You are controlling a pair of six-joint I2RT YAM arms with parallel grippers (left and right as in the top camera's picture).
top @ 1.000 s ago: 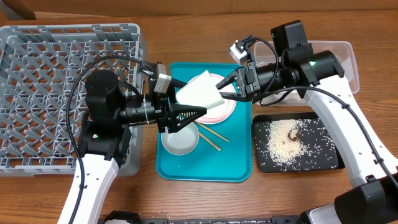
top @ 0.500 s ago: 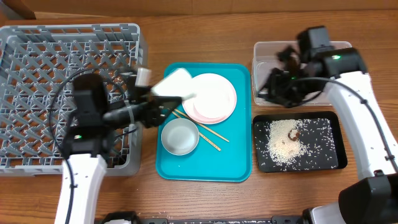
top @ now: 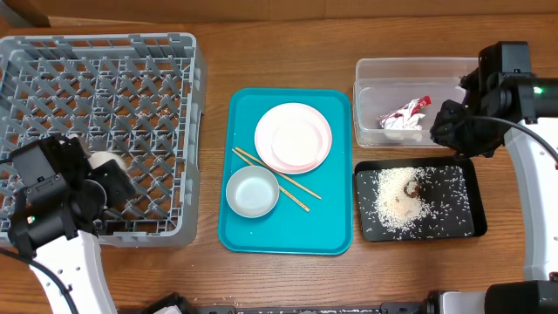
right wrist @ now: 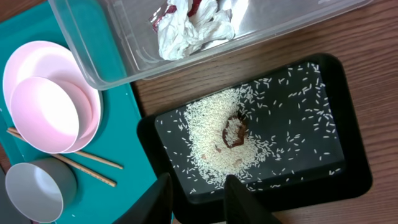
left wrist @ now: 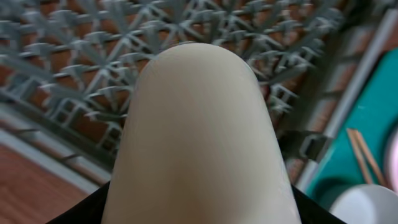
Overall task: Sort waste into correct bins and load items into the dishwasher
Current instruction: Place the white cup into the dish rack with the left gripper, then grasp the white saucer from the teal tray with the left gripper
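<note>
- Beneath the left pincer [top: 112, 179] lies the large grey lattice dish rack [top: 52, 78]. The pincer seems to be pinching the one white cup [left wrist: 199, 137], though the cup hides most of the fingers. The cup is held low over the grid, so I judge it is about to be set down there.
- To that pincer's right, on the one teal tray [top: 292, 235], sit the items not yet loaded. They are one round white plate [top: 301, 113] carrying one small pinkish dish [top: 296, 146], one grey-white bowl [top: 252, 191], and two thin wooden chopsticks [top: 292, 185] lying side by side between bowl and plate.
- Just left of the right pincer [right wrist: 198, 186], the clear plastic tub [top: 375, 74] holds one crumpled red-and-white wrapper [top: 403, 115], so dry rubbish has its own bin.
- Below the right pincer, the shallow black tray [top: 462, 222] holds a heap of white rice grains [top: 397, 196], too many to count. One dark-brown lump [right wrist: 235, 132] sits on top of the heap, so the food scraps are together.
- The right pincer is spread and empty over the black tray's edge.
</note>
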